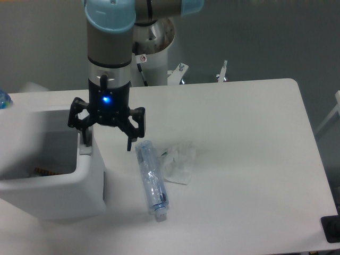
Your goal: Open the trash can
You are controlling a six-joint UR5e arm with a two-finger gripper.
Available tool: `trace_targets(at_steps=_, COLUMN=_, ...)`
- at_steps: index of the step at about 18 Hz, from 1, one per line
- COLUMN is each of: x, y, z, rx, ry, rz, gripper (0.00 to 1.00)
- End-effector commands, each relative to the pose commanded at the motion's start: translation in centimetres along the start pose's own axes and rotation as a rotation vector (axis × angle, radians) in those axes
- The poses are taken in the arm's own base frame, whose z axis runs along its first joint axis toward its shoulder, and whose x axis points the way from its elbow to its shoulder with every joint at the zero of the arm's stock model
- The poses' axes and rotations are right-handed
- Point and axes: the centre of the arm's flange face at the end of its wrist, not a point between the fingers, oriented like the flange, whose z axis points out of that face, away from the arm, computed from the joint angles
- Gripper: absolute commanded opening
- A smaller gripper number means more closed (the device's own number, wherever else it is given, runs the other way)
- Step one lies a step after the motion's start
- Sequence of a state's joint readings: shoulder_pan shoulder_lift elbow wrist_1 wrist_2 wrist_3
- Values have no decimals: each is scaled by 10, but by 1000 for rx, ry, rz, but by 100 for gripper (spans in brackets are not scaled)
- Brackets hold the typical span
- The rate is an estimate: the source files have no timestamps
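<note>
Lying nearest the camera, a clear plastic bottle (151, 180) rests on its side on the white table (249, 175), cap end toward the front edge, with a crumpled piece of clear plastic wrap (179, 162) touching it on the right. At the left edge sits the trash can (53, 199), a big white boxy bin; its top looks open already, since the dark inside and something striped at the bottom can be seen, and no flat lid shows over the opening. A small grey tab (85, 149) sits on the rim at the bin's right wall. Directly above that rim hangs the gripper (107, 139), its black fingers spread wide and holding nothing; one finger (83, 134) reaches down at the tab while the other hangs outside the bin, over the table near the bottle's upper end. From here, my guess is that the main risk lies in the wide spread: a move downward or sideways could catch the outer finger on the bottle and roll it, or hook the inner finger on the bin wall and drag the light bin across the table. No brand, label or readable writing can be made out on the bin, bottle or wrap; only a small red-and-white sticker (142, 58) on the arm shows, too small to read.
</note>
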State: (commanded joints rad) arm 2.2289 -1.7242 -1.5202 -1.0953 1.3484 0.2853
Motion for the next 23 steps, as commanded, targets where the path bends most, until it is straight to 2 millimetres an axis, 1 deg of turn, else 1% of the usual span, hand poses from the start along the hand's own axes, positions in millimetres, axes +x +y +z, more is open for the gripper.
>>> trace_targets(at_steps=3, x=0, y=0, z=-1, rx=1, ry=0, rz=0, gripper=100)
trace_targets(at_steps=5, x=0, y=-5, z=-8, rx=16, ry=-5, rz=5, gripper=100)
trace_targets(at_steps=8, x=0, y=-27, z=-36, rx=100, ry=-39, rz=28, gripper=100)
trace_targets(at_steps=9, x=-3, y=-35, z=-45, rx=127, ry=-64, rz=34, gripper=100)
trace_targets(at_steps=10, x=-10, y=-43, z=-56, rx=143, ry=-107, rz=38, gripper=100)
trace_targets(at_steps=11, x=-19, y=-48, z=-71, rx=158, ry=-165, rz=34, gripper=100)
trace_targets(at_steps=13, x=-52, y=-51, z=-93, rx=162, ry=-277, rz=18, gripper=100)
trace_targets(at_steps=15, x=-76, y=-49, z=-100, rx=143, ry=-333, rz=63, gripper=100)
trace_targets(at_steps=16, x=-92, y=-45, z=-104, rx=126, ry=-362, rz=84, gripper=100)
trace_targets(at_steps=17, x=-103, y=-42, z=-107, rx=106, ry=-390, rz=105, gripper=100)
trace_targets(at_steps=19, x=-133, y=-31, z=-115, rx=66, ry=-435, rz=134, gripper=100)
trace_targets(at_steps=21, x=-155, y=-20, z=-114, rx=-7, ry=-432, rz=219, gripper=100)
trace_targets(at_steps=23, x=-182, y=-5, z=-118, rx=-95, ry=-416, rz=315, gripper=100)
